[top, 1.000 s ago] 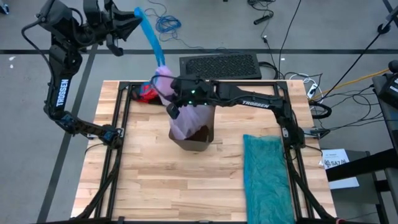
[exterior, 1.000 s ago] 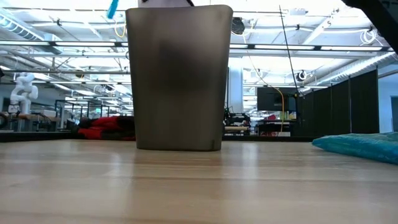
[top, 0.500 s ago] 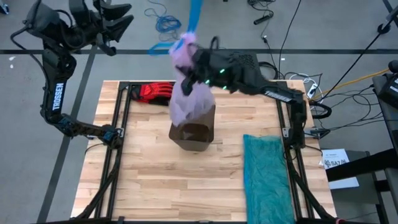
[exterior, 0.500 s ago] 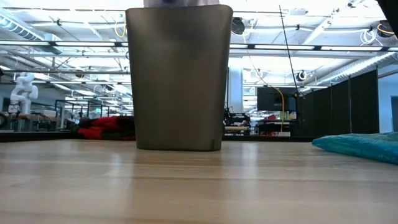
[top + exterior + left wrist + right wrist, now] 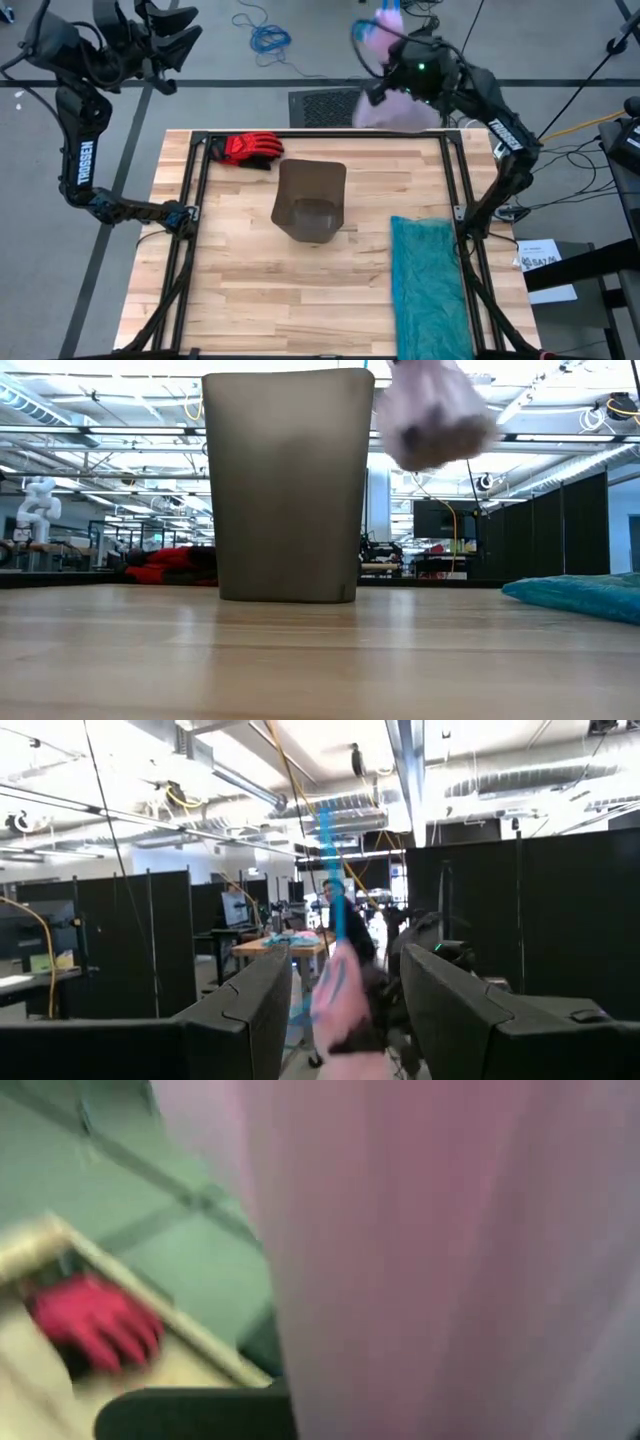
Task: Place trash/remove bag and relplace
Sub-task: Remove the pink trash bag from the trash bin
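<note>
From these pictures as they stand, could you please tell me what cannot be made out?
- The right gripper's fingers: the thin pale lilac-pink plastic bag bunches over them in the high view and covers much of the right wrist view.
- The bag's contents: motion-blurred in the low view, only dark specks.
- The inside of the grey-brown plastic bin: its wall hides it in the low view.
- The red glove's far side: behind the bin in the low view.

arms: dark, jointed | lettering: white TROSSEN | right wrist: green light
</note>
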